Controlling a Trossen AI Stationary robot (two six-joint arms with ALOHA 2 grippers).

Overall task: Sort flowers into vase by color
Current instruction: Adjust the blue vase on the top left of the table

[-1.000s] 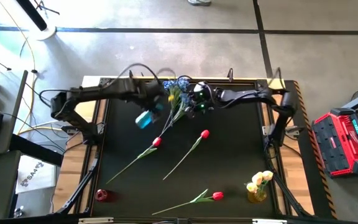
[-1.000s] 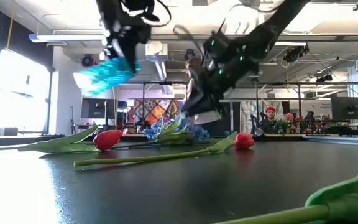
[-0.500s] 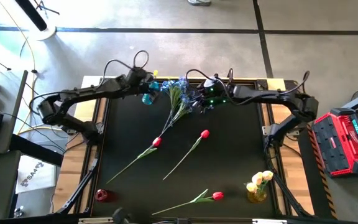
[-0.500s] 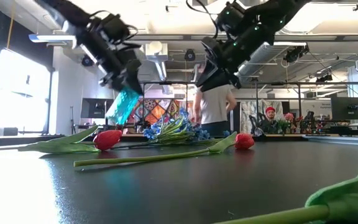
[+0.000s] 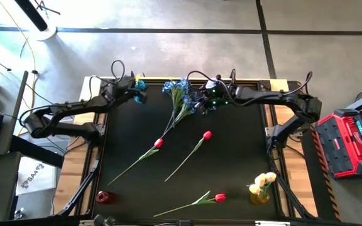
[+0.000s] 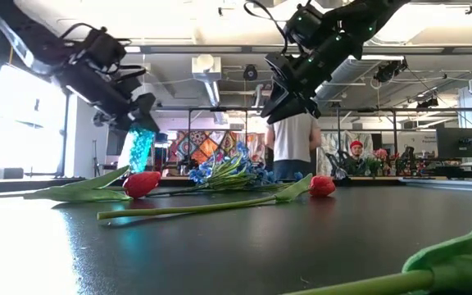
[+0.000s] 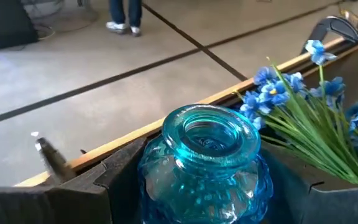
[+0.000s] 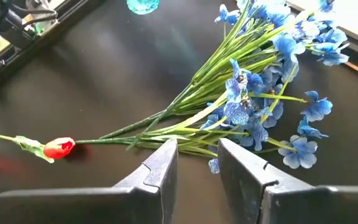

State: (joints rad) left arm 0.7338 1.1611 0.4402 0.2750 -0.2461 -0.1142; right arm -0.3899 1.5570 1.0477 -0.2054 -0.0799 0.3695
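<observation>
The sorting looked partly done. The yellow tulips (image 5: 263, 180) already stood together in a small vase (image 5: 259, 196) near the table's front right corner, and a little red vase (image 5: 104, 197) at the front left corner seemed empty. Three red tulips lay loose on the black table (image 5: 244, 144): one (image 5: 158, 143) left of the middle, one (image 5: 206, 135) near the middle, and one (image 5: 220, 198) toward the front edge. The blue flowers (image 5: 182, 94) lay in a bunch at the back of the table, stems pointing forward. The left gripper (image 5: 132, 91) held a blue glass vase (image 7: 207, 163) pinched between its fingers, above the table's back left area, just beside the blue bunch and clear of the surface in the low view. The right gripper (image 8: 197, 167) hovered over the blue stems with its fingers a little apart and nothing between them. So the blue and red flowers still remained to be placed. The table was a dark mat with a wooden border, standing on a grey concrete floor crossed by dark lines. Behind it was a large lit workroom, where a person (image 6: 292, 146) stood beyond the far edge.
</observation>
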